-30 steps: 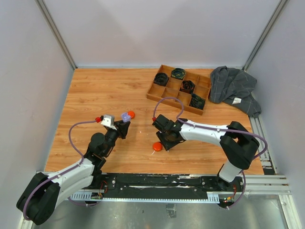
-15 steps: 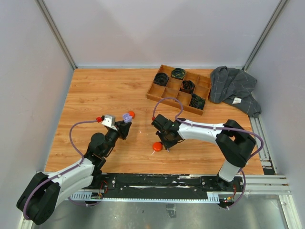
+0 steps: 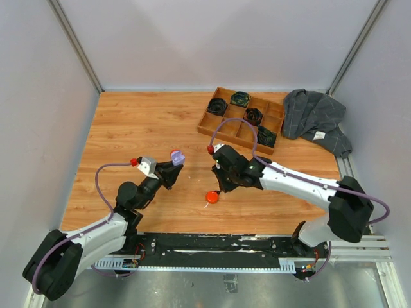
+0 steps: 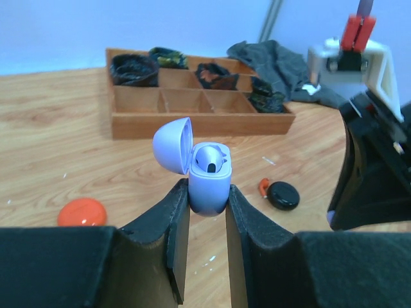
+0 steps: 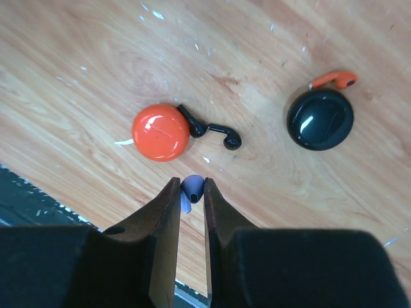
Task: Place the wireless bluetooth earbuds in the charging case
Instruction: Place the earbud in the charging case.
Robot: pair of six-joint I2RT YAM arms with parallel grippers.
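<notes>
Lilac earbud (image 5: pixel 192 185): we see it pinched in the narrow jaws of the right gripper (image 5: pixel 190 194), lifted above the tabletop (image 5: pixel 270 186).
Lilac charging case (image 4: pixel 209 185): upright in the left gripper (image 4: pixel 207 200), whose jaws are clamped on its lower body. The lid is tipped open and one seated bud (image 4: pixel 210 158) is already inside.
Deciding relation: from above, the case (image 3: pixel 177 156) lies well to the left of the right gripper (image 3: pixel 221 185). We judge the bud must cross that gap and come down into the upward-facing mouth.
Long axis: we judge the stem runs back between the jaws, since only the rounded end and part of the stem show.
Nearer arm: the right arm carries the bud and the left presents the case.
Hidden: we cannot see the free socket beside the seated bud, nor the stem's exact tilt.
Below: an orange case (image 5: pixel 160 132), black earbuds (image 5: pixel 212 131), a black case (image 5: pixel 320 119) and an orange earbud (image 5: pixel 334 79) lie on the tabletop.
</notes>
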